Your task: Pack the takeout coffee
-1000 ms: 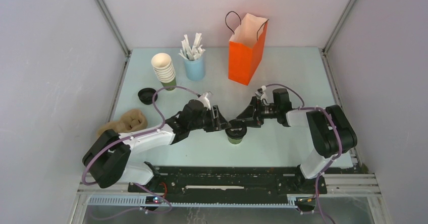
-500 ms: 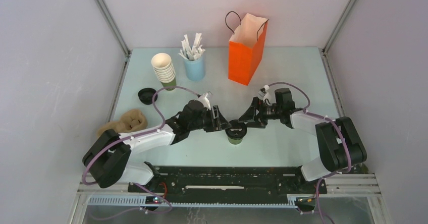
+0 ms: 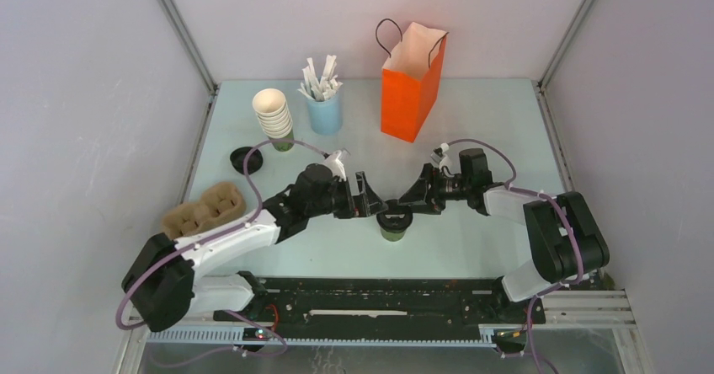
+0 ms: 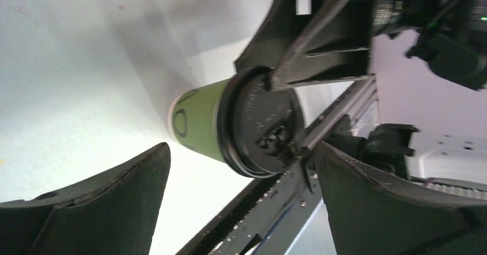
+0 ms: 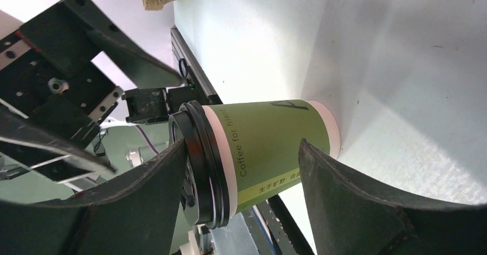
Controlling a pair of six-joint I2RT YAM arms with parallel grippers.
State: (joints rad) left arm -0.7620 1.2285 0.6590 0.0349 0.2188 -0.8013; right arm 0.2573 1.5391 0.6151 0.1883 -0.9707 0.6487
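The takeout coffee (image 3: 393, 221) is a small green paper cup with a black lid, standing upright at the table's near middle. It shows in the left wrist view (image 4: 201, 120) and in the right wrist view (image 5: 275, 143). My left gripper (image 3: 369, 206) is open just left of the cup; in its own view (image 4: 241, 151) the cup lies just beyond the fingertips. My right gripper (image 3: 412, 200) is open just right of the cup; in its own view (image 5: 242, 146) the fingers frame the cup, one by the lid, one by the base. Neither holds it.
An orange paper bag (image 3: 411, 83) stands open at the back. A stack of cream-and-green cups (image 3: 274, 117), a light blue cup of white sticks (image 3: 324, 104), a spare black lid (image 3: 245, 159) and a cardboard cup carrier (image 3: 202, 210) sit to the left.
The left arm's elbow has shifted slightly to the left, uncovering a little more of the carrier. The right arm shifted slightly right. Both grippers stay beside the cup, which has not moved.
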